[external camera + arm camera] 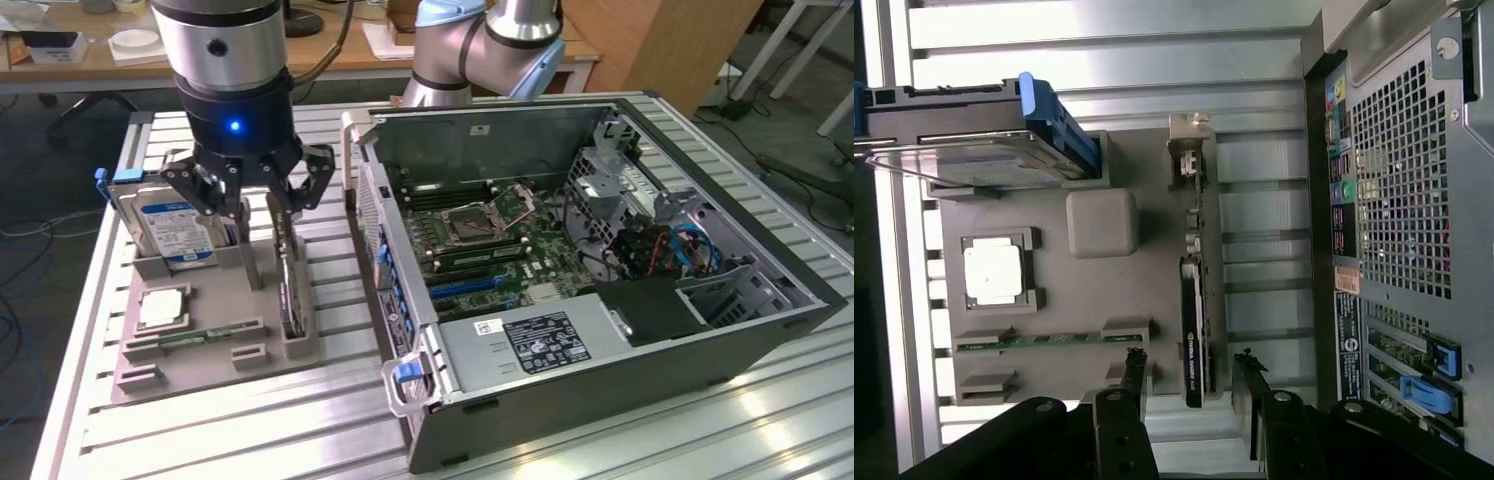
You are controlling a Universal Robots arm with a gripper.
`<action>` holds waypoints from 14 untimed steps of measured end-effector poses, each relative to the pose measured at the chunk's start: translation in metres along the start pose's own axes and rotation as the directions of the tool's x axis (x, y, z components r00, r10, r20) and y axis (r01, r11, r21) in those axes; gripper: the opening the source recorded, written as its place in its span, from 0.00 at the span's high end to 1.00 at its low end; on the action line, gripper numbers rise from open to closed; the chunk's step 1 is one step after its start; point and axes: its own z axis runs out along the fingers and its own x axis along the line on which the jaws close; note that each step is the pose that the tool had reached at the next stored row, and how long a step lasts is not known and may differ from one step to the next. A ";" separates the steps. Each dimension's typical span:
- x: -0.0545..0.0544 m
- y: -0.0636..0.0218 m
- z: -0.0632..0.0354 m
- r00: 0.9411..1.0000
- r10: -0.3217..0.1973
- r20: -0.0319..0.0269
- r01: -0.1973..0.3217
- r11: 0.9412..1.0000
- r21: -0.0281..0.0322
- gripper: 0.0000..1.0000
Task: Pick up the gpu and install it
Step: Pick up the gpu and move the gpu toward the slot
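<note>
Gripper spread wide, gripping nothing, a finger either side of the gpu — on edge in the grey tray, exterior view's left of the case; its far end is hidden, its white lettering unreadable.

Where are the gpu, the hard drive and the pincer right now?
gpu (1193, 310): wrist view, dark edge facing the camera.
hard drive (174, 232): exterior view, blue label.
pincer (1191, 352): wrist view, midway between its open fingertips.
</note>
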 end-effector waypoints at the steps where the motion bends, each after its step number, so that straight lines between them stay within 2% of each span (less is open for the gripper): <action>1: 0.000 -0.0009 0.0008 1.000 0.000 0.000 0.000 1.000 0.000 0.53; 8: 0.000 -0.0049 0.0084 1.000 0.000 -0.004 0.000 1.000 0.000 0.53; 14: 0.000 -0.0016 0.0175 1.000 0.000 -0.005 0.000 1.000 0.000 0.53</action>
